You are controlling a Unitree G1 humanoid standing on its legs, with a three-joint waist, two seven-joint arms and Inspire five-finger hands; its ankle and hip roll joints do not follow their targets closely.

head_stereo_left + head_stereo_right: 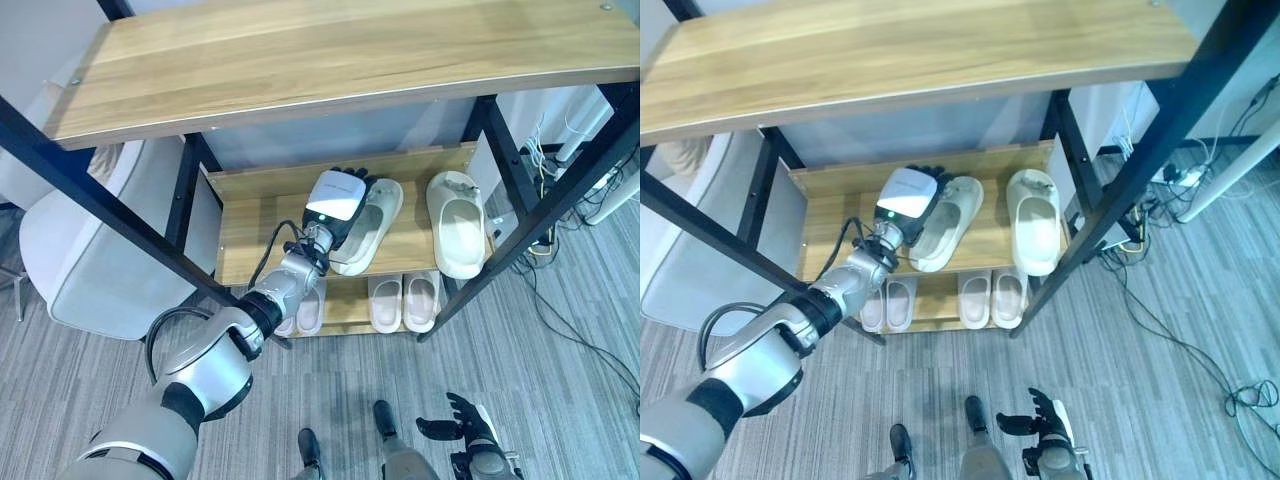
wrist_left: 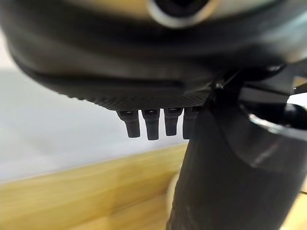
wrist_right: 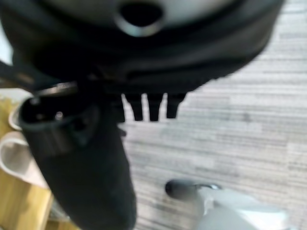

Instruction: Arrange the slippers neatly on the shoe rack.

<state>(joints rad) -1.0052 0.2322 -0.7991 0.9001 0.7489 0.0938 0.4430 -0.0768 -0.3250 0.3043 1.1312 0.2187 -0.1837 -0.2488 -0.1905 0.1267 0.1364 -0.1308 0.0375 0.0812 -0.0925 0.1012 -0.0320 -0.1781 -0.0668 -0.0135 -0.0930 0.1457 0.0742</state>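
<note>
L hand (image 1: pixel 338 196) is reached into the shoe rack (image 1: pixel 250 210) at mid-shelf level, sitting along the left side of the left cream slipper (image 1: pixel 372 222). Fingers stick out straight past the palm in its wrist view, so it looks open; can't tell if it's pressing the slipper or just beside it, prob. nudging it to straighten. That slipper lies skewed, toe angled toward the back right, while its partner, the right cream slipper (image 1: pixel 456 222), lies near it but apart, roughly square to the shelf edge w/ its heel end overhanging the front a bit. So the pair isn't parallel yet; the skewed one seems the one needing work.

Bottom shelf: a white pair (image 1: pixel 403 301) sits side by side, toes in, looks tidy. Another pale pair (image 1: pixel 303 309) sits left of it, partly behind the arm.

R hand (image 1: pixel 462 424) hangs low over the grey floor (image 1: pixel 560 400), fingers spread loose, holding nothing, idle.
</note>
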